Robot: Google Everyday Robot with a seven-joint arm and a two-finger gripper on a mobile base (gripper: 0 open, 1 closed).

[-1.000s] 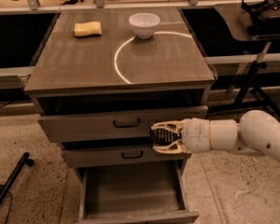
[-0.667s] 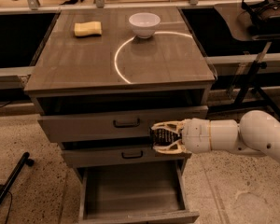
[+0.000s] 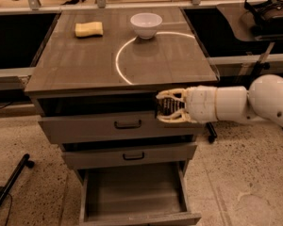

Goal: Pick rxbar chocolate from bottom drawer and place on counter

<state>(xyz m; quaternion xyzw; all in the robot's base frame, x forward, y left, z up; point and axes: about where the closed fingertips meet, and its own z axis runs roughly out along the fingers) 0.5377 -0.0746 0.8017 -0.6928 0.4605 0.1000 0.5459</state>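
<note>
The bar (image 3: 170, 106) is out of the bottom drawer (image 3: 132, 194), which stands pulled open and looks bare inside. The gripper (image 3: 161, 107) has it clamped between its two fingers, a dark slab showing in the pale claws. It hangs in front of the top drawer's right end, just under the counter's (image 3: 85, 65) near edge. So the pick looks done. What is left, I'd say, is to raise it above the counter, set it on bare wood near the sponge (image 3: 89, 29) or bowl (image 3: 146, 24), and let go.
</note>
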